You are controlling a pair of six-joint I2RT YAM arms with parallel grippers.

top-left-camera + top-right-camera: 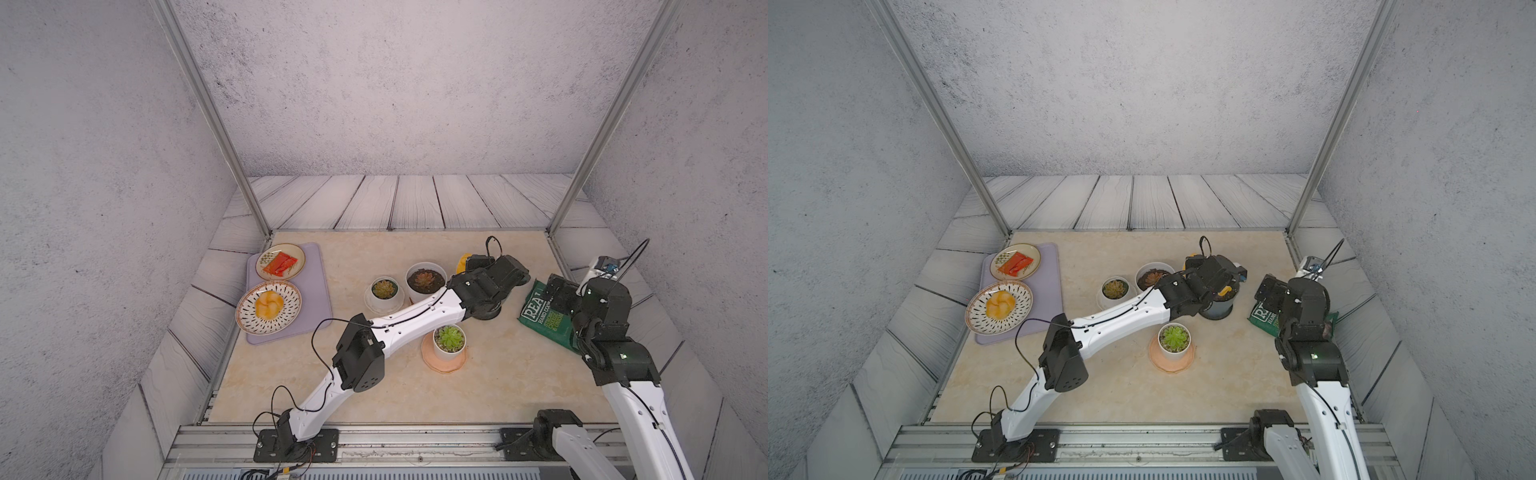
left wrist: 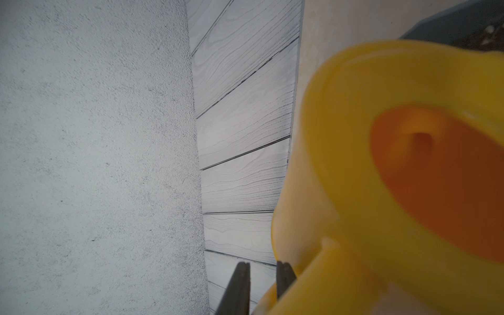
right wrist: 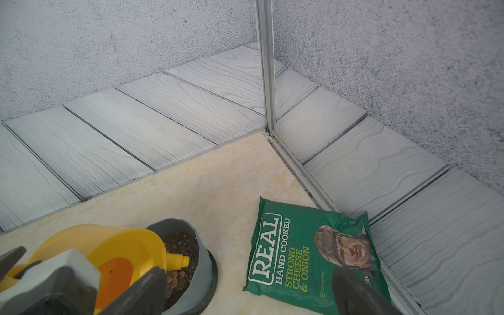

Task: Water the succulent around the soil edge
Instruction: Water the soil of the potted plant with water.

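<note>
Watering can [image 3: 122, 245] over grey pot [image 3: 202, 261]; crisp bag [image 3: 300, 245] near, tray [image 1: 316, 282] apart.

On the counter [image 1: 374, 386], a mat [image 1: 316, 291] lies at the left edge, bearing two plates, the rear plate [image 1: 270, 252] behind the front plate [image 1: 291, 297]. Mid-counter, a small pot [image 1: 384, 289] stands just left of a wide pot [image 1: 424, 279]. A near pot [image 1: 449, 338] stands in front of the wide pot, on a saucer [image 1: 444, 368]. Right of the wide pot stands a fourth pot [image 3: 203, 261], a watering can [image 3: 109, 242] above it, spout over its soil. A crisp bag [image 3: 300, 245] lies flat further right, near the counter's right edge.
</note>
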